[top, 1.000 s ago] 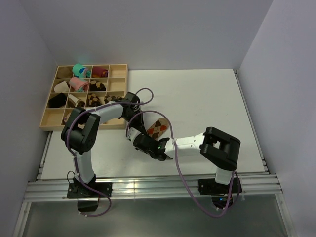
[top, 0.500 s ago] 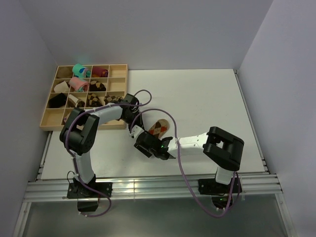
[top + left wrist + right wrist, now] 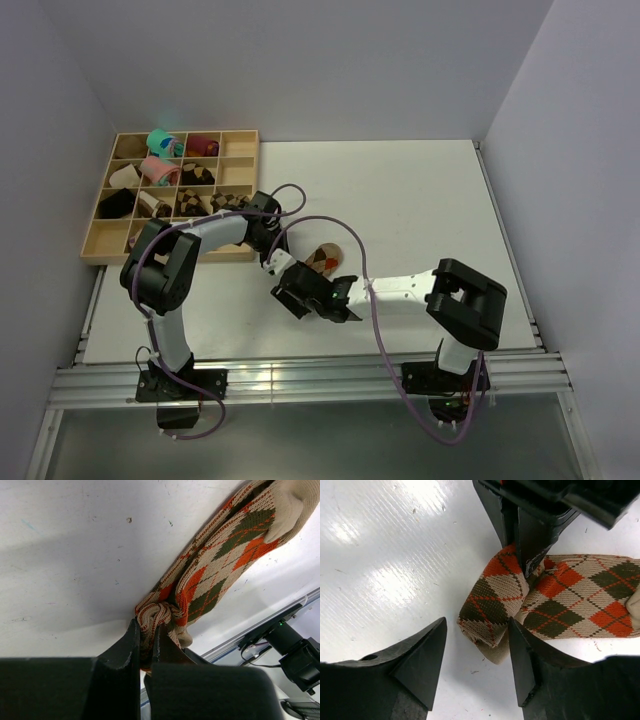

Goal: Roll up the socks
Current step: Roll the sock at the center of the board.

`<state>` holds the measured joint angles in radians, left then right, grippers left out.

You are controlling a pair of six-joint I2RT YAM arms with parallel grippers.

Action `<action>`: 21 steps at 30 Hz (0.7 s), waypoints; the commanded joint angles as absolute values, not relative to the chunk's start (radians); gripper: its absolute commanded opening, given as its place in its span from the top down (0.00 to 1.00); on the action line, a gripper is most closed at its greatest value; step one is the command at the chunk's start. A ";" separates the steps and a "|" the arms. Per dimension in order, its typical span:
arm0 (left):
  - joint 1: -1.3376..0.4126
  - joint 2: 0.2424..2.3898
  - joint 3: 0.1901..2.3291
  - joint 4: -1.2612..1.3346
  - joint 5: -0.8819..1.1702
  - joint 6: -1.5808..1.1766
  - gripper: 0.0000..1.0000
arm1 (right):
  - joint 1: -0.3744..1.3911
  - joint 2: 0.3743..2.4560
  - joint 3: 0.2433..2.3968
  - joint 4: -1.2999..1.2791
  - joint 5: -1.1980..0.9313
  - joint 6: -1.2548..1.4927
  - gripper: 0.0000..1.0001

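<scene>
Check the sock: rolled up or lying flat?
Mostly flat, not rolled. The sock lies stretched on the table; only one end is bunched and folded over where the left pincer pinches it.

Both arms reach inward, left fingers (image 3: pixel 125 652) pinched, right fingers (image 3: pixel 422 655) spread.
</scene>
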<state>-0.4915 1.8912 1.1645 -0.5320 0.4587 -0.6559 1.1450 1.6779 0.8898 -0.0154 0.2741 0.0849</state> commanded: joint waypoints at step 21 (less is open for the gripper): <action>-0.500 1.865 1.146 -0.554 0.430 -0.644 0.95 | 1.141 1.721 0.896 -0.011 0.301 0.107 0.96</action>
